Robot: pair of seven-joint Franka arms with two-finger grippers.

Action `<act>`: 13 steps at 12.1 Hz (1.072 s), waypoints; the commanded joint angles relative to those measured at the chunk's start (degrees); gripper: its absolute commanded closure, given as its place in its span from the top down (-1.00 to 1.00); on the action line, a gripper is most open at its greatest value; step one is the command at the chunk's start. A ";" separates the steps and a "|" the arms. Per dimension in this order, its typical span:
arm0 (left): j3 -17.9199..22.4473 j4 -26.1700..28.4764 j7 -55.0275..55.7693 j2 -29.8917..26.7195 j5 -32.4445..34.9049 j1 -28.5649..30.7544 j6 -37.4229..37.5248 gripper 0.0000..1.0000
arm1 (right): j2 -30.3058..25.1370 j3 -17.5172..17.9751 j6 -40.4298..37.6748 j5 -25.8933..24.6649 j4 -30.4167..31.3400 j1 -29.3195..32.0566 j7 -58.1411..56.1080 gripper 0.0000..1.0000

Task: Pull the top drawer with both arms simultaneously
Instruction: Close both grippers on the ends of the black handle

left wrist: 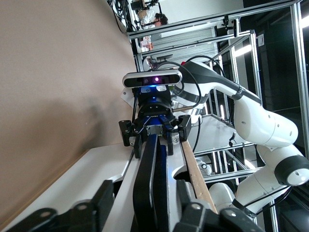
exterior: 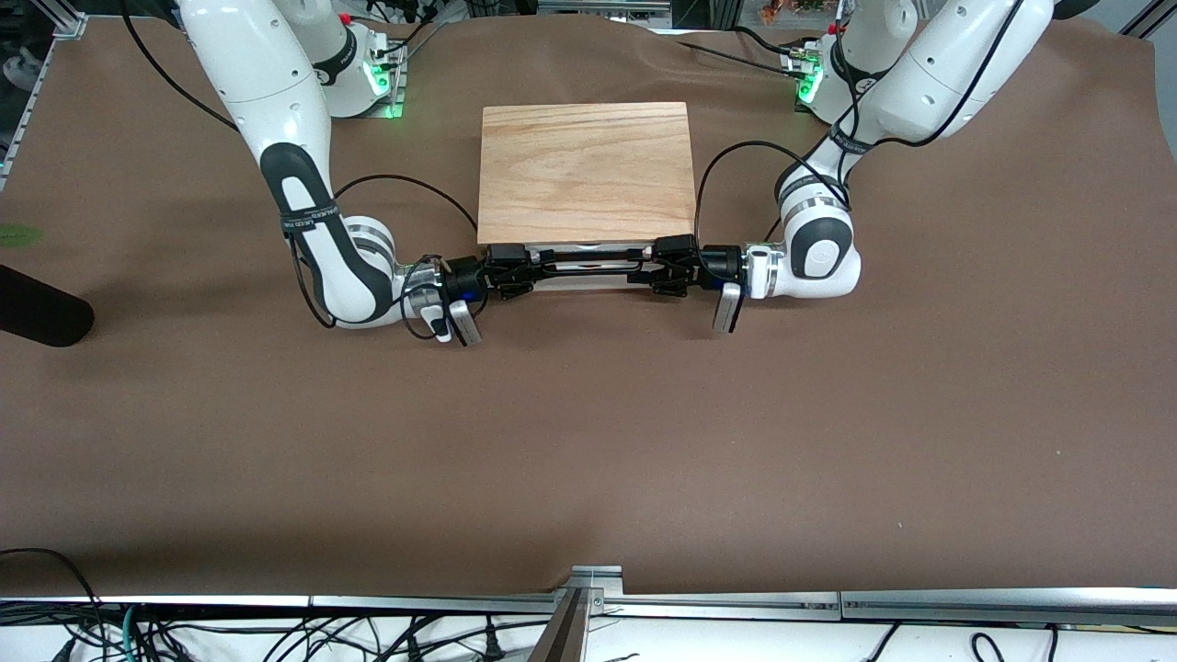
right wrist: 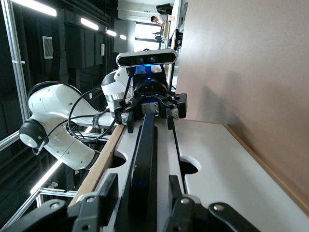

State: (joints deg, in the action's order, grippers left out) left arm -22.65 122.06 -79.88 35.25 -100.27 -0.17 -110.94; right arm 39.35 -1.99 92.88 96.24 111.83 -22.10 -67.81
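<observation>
The top drawer [exterior: 588, 247] shows as a thin white strip under the oak box top [exterior: 586, 170], and it looks pushed in. Its black bar handle [exterior: 588, 268] runs along the front. My left gripper [exterior: 668, 268] is open with a finger on each side of the handle's end toward the left arm, with gaps showing in the left wrist view [left wrist: 147, 193]. My right gripper [exterior: 508, 269] is open around the other end in the same way [right wrist: 141, 188]. The drawer front [left wrist: 175, 155] [right wrist: 165, 150] lies just below the wood edge.
The second white drawer front [left wrist: 91, 176] [right wrist: 217, 164] lies under the top one. Brown paper covers the table [exterior: 588, 441]. A black object [exterior: 37, 317] lies at the right arm's end. A metal rail [exterior: 588, 599] runs along the table edge nearest the camera.
</observation>
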 commanded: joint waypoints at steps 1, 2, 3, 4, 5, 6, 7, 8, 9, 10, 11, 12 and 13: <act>-0.99 1.43 -2.21 -0.10 -1.94 0.08 0.64 -0.10 | -1.20 -0.56 -2.62 -0.09 2.69 0.31 -2.15 -0.01; -0.99 1.52 -2.21 -0.01 -1.94 0.08 0.64 -0.26 | -1.20 -0.56 -2.62 -0.09 2.69 0.31 -2.15 -0.06; -0.99 1.69 -2.12 0.25 -1.94 0.08 0.64 -0.34 | -1.20 -0.56 -2.62 -0.09 2.69 0.31 -2.15 -0.24; -0.99 1.95 -1.77 0.34 -1.94 0.08 0.64 -0.52 | -1.20 -0.56 -2.62 -0.09 2.69 0.31 -2.15 -0.32; -0.99 2.04 -1.77 0.60 -1.94 0.08 0.64 -0.71 | -1.20 -0.56 -2.62 -0.09 2.69 0.31 -2.15 -0.39; -0.99 2.30 -1.77 0.69 -1.94 0.08 0.64 -0.91 | -1.20 -0.56 -2.62 -0.09 2.69 0.31 -2.15 -0.52; -0.99 2.39 -1.77 0.61 -1.94 0.08 0.64 -1.00 | -1.20 -0.56 -2.62 -0.09 2.69 0.31 -2.15 -0.60; -0.99 2.57 -1.77 0.69 -1.94 0.08 0.64 -1.00 | -1.20 -0.56 -2.44 -0.09 2.69 0.31 -2.15 -0.60; -0.99 2.66 -1.68 0.61 -1.94 0.08 0.64 -1.00 | -1.20 -0.56 -2.35 -0.09 2.69 0.39 -2.15 -0.62; -0.99 2.75 -1.68 0.61 -1.94 0.08 0.64 -1.00 | -1.20 -0.56 -2.26 -0.09 2.69 0.39 -2.06 -0.62; -0.99 2.75 -1.59 0.61 -1.94 0.08 0.64 -1.00 | -1.12 -0.56 -2.09 -0.09 2.60 0.39 -1.97 -0.62; -0.99 2.75 -1.59 0.61 -1.94 0.17 0.64 -1.00 | -1.03 -0.56 -1.91 0.00 2.51 0.39 -1.88 -0.62; -0.99 2.66 -1.59 0.52 -1.94 0.17 0.64 -1.00 | -0.85 -0.56 -1.83 0.17 2.43 0.48 -1.88 -0.61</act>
State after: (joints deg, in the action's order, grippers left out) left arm -22.92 122.49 -78.71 35.81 -101.49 0.04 -109.93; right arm 39.30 -2.58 91.39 96.82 112.12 -21.81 -67.80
